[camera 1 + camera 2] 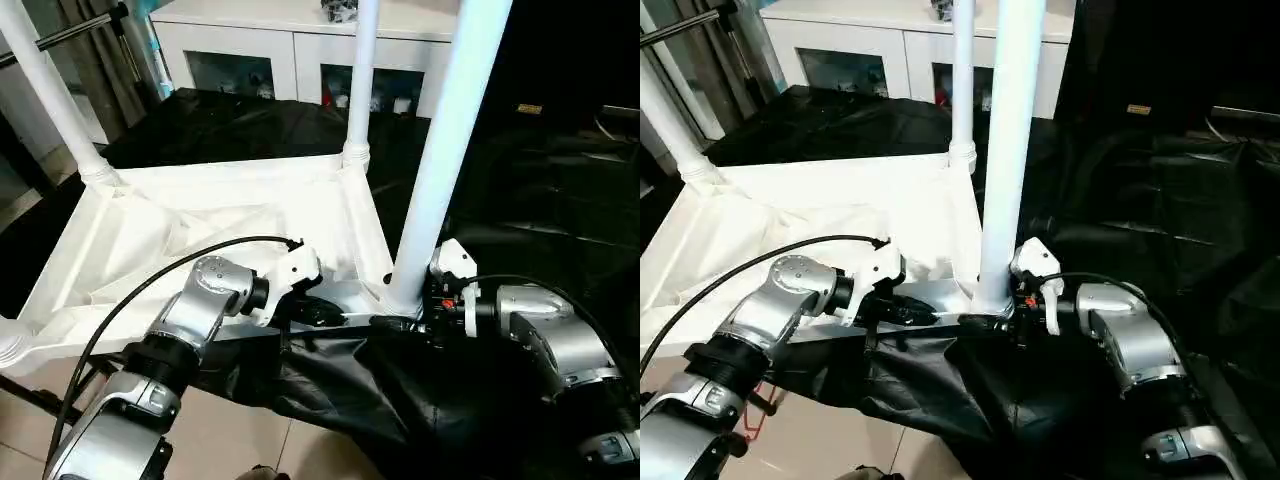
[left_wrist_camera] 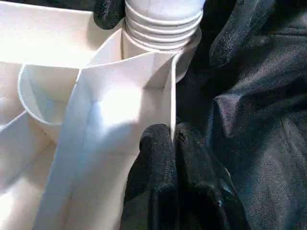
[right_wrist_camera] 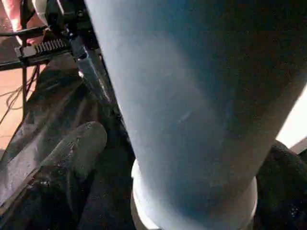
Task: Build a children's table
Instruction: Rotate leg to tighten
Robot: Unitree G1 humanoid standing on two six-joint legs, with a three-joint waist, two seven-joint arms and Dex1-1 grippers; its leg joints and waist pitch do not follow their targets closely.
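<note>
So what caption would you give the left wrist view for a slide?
Left gripper shut on the upturned tabletop's side wall, just below the leg's ribbed base.

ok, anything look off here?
Nothing broken. Near leg appears to lean right compared with the upright far leg, though that may be camera angle. Black cloth is bunched and sagging off the near edge below the tabletop.

forearms: silver, rounded metal shells with black joint rings | wrists: white plastic housings just behind the fingers | left gripper (image 1: 325, 312): two black fingers (image 2: 158, 158), matte, pebbled pads | right gripper (image 1: 1002, 322): black fingers, red detail behind them | cables: black, looping from each wrist housing back along the forearm
</note>
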